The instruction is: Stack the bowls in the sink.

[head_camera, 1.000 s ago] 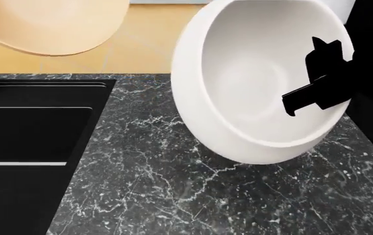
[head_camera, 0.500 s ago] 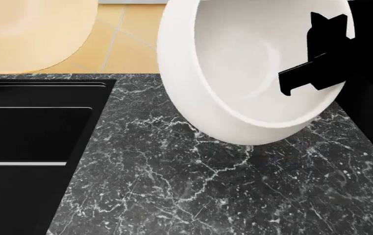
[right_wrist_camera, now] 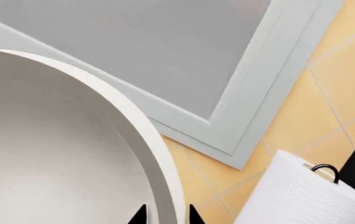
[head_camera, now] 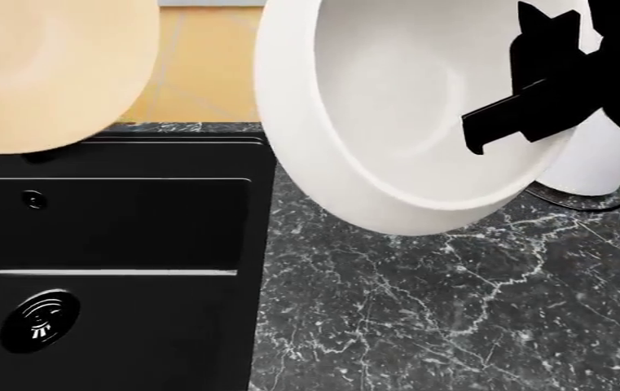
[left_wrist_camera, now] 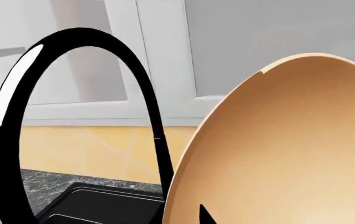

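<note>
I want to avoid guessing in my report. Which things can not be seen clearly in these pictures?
- Left gripper: head view, hidden behind the tan bowl; the left wrist view shows only two dark tips at the bottom edge.
- Right gripper: right wrist view, only fingertips astride the white bowl rim, cut by the edge.
- Faucet: absent from the head view.
- Paper towel roll: head view, mostly behind the white bowl.
- Sink: cut by edges.

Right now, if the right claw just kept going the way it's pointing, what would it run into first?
Probably the grey wall cabinet or the yellow tiled wall below it, which stand beyond the rim of the white bowl that the right claw holds. Depth is hard to judge.
</note>
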You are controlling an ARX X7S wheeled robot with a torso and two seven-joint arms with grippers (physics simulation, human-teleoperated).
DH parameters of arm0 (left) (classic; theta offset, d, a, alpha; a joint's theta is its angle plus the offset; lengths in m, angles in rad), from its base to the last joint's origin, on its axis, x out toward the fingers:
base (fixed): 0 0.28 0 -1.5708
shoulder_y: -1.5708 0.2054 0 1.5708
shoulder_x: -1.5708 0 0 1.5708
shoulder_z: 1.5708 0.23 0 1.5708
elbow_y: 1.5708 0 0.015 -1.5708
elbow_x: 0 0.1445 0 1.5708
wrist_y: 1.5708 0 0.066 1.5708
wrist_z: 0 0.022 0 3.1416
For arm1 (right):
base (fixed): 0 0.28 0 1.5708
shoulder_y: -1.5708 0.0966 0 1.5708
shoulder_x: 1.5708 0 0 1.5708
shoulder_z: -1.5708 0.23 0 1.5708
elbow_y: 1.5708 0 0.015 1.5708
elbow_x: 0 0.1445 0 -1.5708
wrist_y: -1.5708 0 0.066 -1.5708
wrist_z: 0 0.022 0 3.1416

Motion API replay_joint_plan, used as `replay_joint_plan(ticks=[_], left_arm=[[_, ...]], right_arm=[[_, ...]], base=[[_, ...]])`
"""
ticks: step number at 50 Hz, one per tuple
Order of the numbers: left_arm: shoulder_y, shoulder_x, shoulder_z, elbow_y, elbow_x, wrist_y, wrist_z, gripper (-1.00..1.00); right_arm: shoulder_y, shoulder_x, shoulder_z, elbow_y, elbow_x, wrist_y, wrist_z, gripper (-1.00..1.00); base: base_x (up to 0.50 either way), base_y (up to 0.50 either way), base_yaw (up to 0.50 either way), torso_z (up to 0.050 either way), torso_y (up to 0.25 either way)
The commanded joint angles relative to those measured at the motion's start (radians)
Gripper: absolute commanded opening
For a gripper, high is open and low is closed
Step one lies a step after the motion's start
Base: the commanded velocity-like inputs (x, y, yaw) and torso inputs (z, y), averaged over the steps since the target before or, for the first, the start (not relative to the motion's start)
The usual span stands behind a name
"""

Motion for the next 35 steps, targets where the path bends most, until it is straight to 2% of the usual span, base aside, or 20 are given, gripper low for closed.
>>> replay_joint_plan(ticks=[1, 16, 35], left_arm=[[0.001, -0.007, 0.015, 0.014, -0.005, 0.012, 0.008, -1.0], [0.0, -0.012, 0.03, 0.024, -0.018, 0.017, 0.02, -1.0], [0.013, -0.021, 0.036, 0.042, -0.023, 0.028, 0.043, -1.0]], right_arm=[[-0.026, 0.016, 0.015, 0.003, 0.002, -0.035, 0.005, -1.0], [-0.024, 0.022, 0.03, -0.015, -0.023, -0.041, 0.016, -1.0], [-0.026, 0.041, 0.033, -0.013, -0.018, -0.031, 0.025, -1.0]], base=[[0.0, 0.0, 0.0, 0.0, 0.01], [-0.02, 0.0, 0.0, 0.0, 0.0], [-0.5, 0.0, 0.0, 0.0, 0.001]])
